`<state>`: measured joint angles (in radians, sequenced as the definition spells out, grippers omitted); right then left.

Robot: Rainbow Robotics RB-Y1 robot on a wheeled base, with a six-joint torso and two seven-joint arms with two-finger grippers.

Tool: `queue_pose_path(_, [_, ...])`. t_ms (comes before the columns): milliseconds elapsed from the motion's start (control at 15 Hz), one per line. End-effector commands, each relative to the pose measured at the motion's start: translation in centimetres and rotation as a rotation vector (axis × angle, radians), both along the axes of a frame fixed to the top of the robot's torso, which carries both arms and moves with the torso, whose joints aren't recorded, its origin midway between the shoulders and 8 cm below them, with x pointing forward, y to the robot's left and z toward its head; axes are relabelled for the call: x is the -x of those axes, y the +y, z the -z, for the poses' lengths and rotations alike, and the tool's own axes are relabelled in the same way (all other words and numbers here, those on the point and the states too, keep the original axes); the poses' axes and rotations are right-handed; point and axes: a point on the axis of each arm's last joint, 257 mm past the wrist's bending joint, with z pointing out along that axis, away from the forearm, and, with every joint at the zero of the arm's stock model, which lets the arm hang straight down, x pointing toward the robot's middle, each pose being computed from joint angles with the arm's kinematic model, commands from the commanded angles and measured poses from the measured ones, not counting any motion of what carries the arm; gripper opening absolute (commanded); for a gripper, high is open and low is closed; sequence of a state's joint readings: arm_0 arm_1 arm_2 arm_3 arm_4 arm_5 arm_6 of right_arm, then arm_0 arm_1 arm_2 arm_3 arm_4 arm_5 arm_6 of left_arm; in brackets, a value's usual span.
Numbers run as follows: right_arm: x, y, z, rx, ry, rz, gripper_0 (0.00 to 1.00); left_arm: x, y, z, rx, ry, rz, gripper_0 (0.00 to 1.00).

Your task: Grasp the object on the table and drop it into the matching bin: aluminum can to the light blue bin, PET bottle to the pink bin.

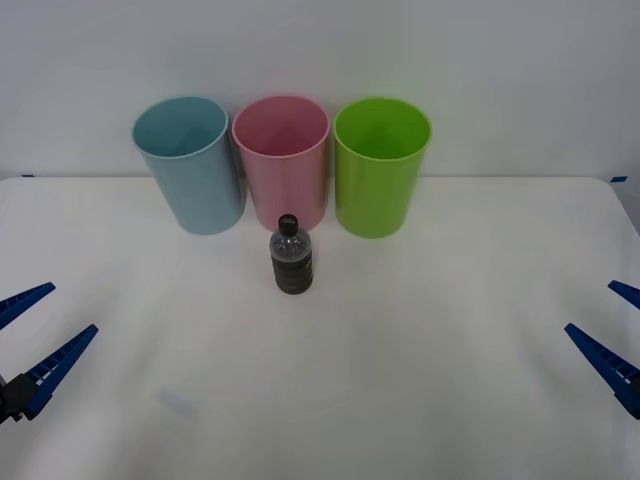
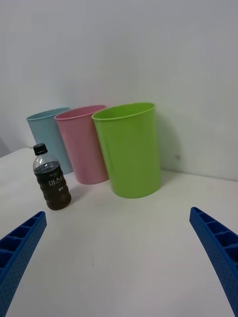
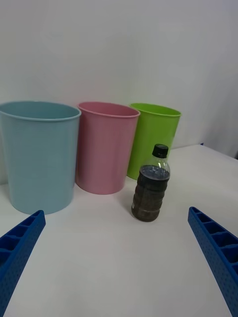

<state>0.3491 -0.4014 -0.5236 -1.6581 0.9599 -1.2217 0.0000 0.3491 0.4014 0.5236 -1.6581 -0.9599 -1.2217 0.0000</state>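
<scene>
White worktop (image 1: pixel 320 400) carries four things in all: three tubs and one bottle. The tubs stand upright in a row across the upper middle of the front view, close against one another: one light blue bin (image 1: pixel 190 165) on the left, one pink bin (image 1: pixel 283 160) in the centre, one lime green tub (image 1: pixel 381 165) on the right. All three are open at the top.

One PET bottle (image 1: pixel 291 256) stands upright just in front of the pink bin, near the centre of the frame, with dark contents and a black cap. Nothing grips it; it rests on the worktop, apart from both arms.

Two grippers are in view, each with two blue ribbed fingers. The left gripper (image 1: pixel 32 330) sits at the lower left edge of the front view, its jaws spread wide apart. The right gripper (image 1: pixel 612 325) sits at the lower right edge, jaws likewise apart. Both hold nothing and are well apart from the bottle.
</scene>
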Motion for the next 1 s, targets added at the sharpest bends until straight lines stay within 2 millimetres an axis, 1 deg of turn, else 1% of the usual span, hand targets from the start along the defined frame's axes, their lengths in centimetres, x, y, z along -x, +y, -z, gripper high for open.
queue_pose_path(67, [0.0,0.0,0.0,0.0,0.0,0.0,1.0,0.0,0.0,0.0,0.0,0.0,0.0,1.0])
queue_pose_path(133, [0.4,0.4,1.1,0.004,0.026,-0.003,1.0,0.0,0.0,0.0,0.0,0.0,0.0,1.0])
queue_pose_path(200, [0.6,0.5,1.5,0.017,0.035,-0.002,1.0,0.0,0.0,0.0,0.0,0.0,0.0,1.0])
queue_pose_path(333, [0.8,1.1,0.6,0.045,0.031,0.013,1.0,0.0,0.0,0.0,0.0,0.0,0.0,1.0])
queue_pose_path(467, [1.0,2.6,1.2,0.049,0.048,0.004,1.0,0.0,0.0,0.0,0.0,0.0,0.0,1.0])
queue_pose_path(867, [-0.3,8.4,4.0,0.018,0.07,-0.118,1.0,0.0,0.0,0.0,0.0,0.0,0.0,1.0])
queue_pose_path(1000, [-0.9,9.8,5.0,0.011,0.076,-0.143,1.0,0.0,0.0,0.0,0.0,0.0,0.0,1.0])
